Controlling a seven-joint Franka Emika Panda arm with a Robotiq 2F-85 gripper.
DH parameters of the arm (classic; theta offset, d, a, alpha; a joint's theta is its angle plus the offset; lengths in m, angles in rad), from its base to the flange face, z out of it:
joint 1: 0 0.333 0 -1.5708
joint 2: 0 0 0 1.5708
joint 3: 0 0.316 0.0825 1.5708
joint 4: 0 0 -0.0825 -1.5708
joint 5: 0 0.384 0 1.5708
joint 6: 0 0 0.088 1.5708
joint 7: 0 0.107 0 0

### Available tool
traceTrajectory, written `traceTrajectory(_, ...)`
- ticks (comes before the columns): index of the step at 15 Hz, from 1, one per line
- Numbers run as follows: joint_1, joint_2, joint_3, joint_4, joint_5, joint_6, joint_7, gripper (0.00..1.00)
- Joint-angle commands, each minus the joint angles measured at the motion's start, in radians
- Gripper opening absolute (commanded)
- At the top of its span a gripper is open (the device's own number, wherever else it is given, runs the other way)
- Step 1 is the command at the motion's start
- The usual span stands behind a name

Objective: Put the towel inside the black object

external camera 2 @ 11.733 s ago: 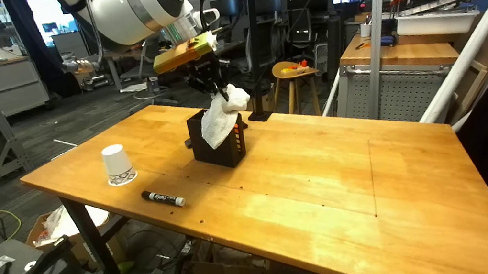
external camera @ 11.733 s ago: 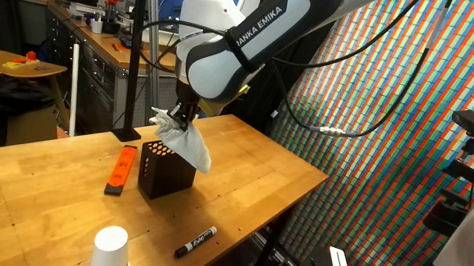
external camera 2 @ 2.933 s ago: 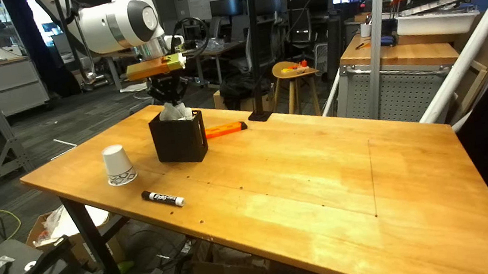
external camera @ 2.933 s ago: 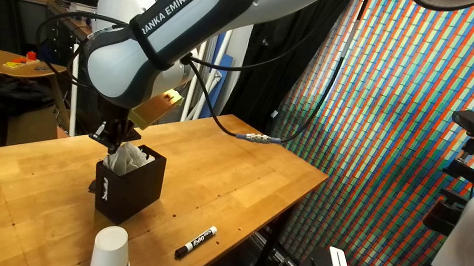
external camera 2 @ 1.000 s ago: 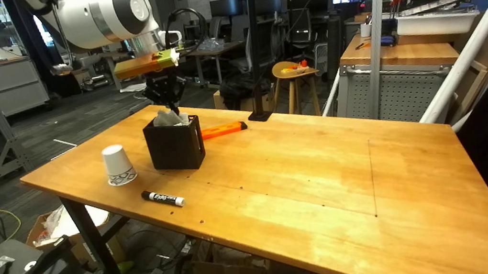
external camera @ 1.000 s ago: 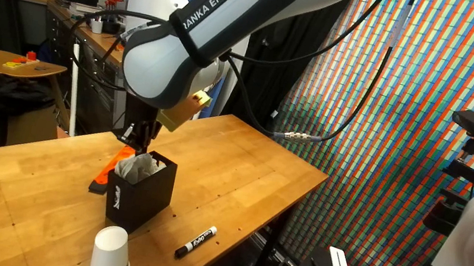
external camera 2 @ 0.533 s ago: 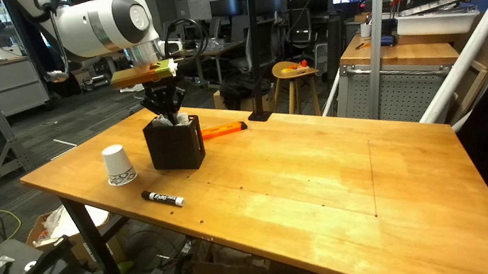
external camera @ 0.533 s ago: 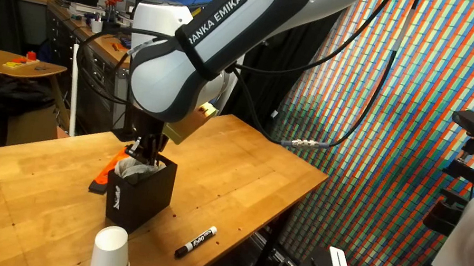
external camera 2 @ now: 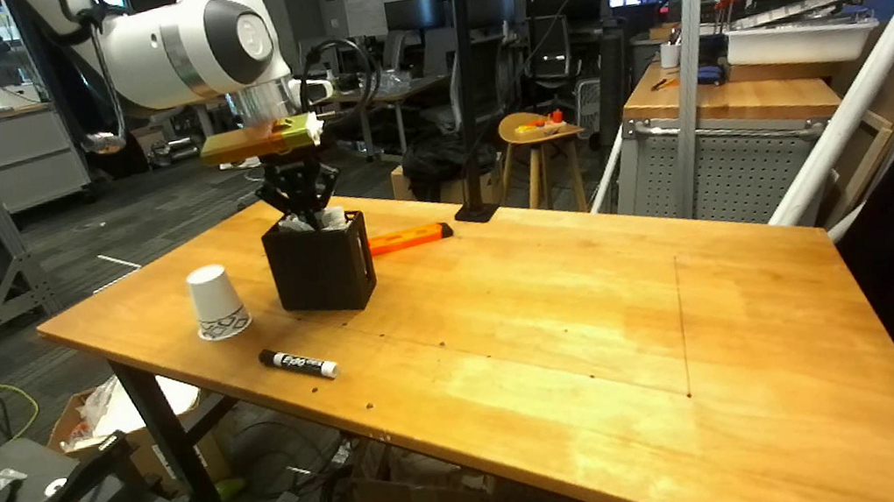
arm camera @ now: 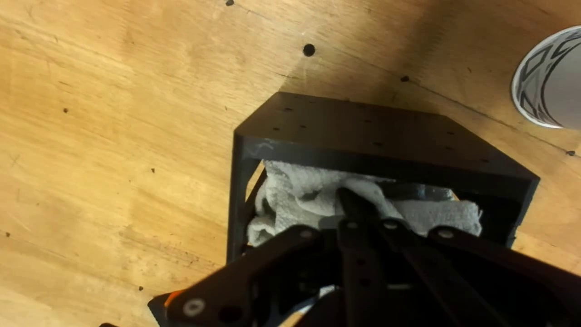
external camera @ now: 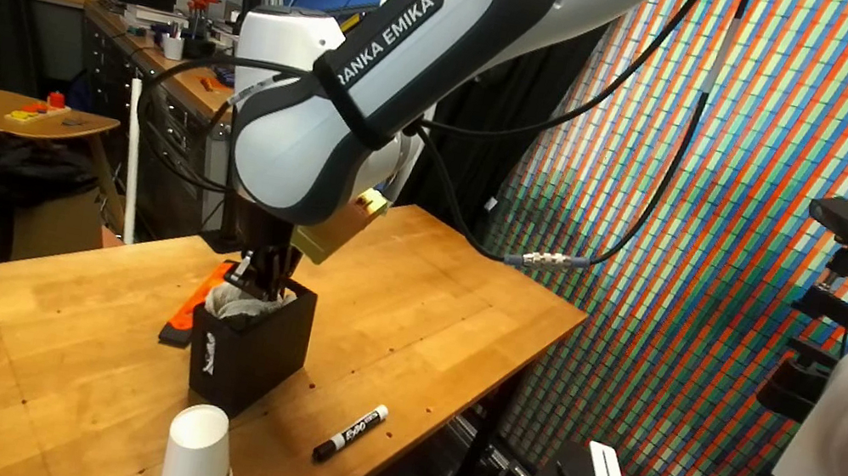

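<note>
The black box (external camera: pixel 244 363) stands open-topped on the table; it also shows in an exterior view (external camera 2: pixel 321 270) and in the wrist view (arm camera: pixel 358 131). The crumpled white towel (arm camera: pixel 290 186) lies inside it. Its upper folds show at the rim in both exterior views (external camera: pixel 232 302) (external camera 2: pixel 333 218). My gripper (arm camera: pixel 352 195) points down into the box opening, its fingertips together and pressed against the towel's folds. In the exterior views the gripper (external camera: pixel 275 292) (external camera 2: pixel 311 221) is partly below the rim. The towel's lower part is hidden by the box walls.
An upside-down white paper cup (external camera: pixel 197 450) stands close to the box. A black marker (external camera: pixel 350 434) lies near the table edge. An orange level (external camera 2: pixel 410 239) lies behind the box. A black post (external camera 2: pixel 470 106) rises at the table's far edge.
Earlier the gripper held the towel above the box. The box has since shifted and turned, and the towel is inside it. In the last second the shut gripper moved down into the towel.
</note>
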Motion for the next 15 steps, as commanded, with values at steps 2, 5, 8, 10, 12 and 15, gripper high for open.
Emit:
traceTrajectory(2,0.000,0.023,0.004,0.017,0.012,0.044,0.006,0.00)
traceTrajectory(5,0.000,0.078,0.001,0.046,0.011,0.070,0.000,0.01)
traceTrajectory(8,0.002,0.160,0.001,0.068,0.012,0.076,-0.010,0.00)
traceTrajectory(10,0.001,0.219,0.008,0.070,0.026,0.063,-0.022,0.00)
traceTrajectory(12,-0.009,0.247,0.022,0.065,0.052,0.048,-0.038,0.00)
traceTrajectory(15,-0.017,0.225,0.028,0.043,0.067,0.023,-0.057,0.00)
